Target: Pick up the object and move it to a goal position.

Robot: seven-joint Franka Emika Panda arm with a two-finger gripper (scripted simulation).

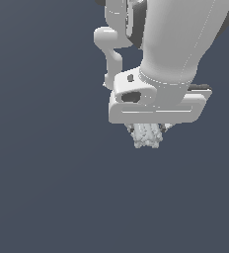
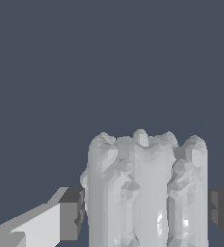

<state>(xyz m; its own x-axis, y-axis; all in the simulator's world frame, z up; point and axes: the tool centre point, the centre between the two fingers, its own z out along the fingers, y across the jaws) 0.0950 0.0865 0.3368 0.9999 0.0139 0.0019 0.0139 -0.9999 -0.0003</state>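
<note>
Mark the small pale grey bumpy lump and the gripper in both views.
Small pale grey bumpy lump (image 1: pixel 147 136): exterior view, on the ridged part showing beneath the white hand.
Same lump (image 2: pixel 145 190): wrist view, middle of its front face.
Gripper (image 2: pixel 145 212): wrist view, midway between the dark fingertips, which flank the lump.

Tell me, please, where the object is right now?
In the exterior view the object sits right of centre, directly under the tool; the wrist view shows it between the two fingers.

You are looking at one flat, dark slate-blue surface (image 1: pixel 47 188) that fills the background of both the exterior and wrist views. It is uniform, unmarked, with no edge or seam. You cannot tell whether anything touches it.
</note>
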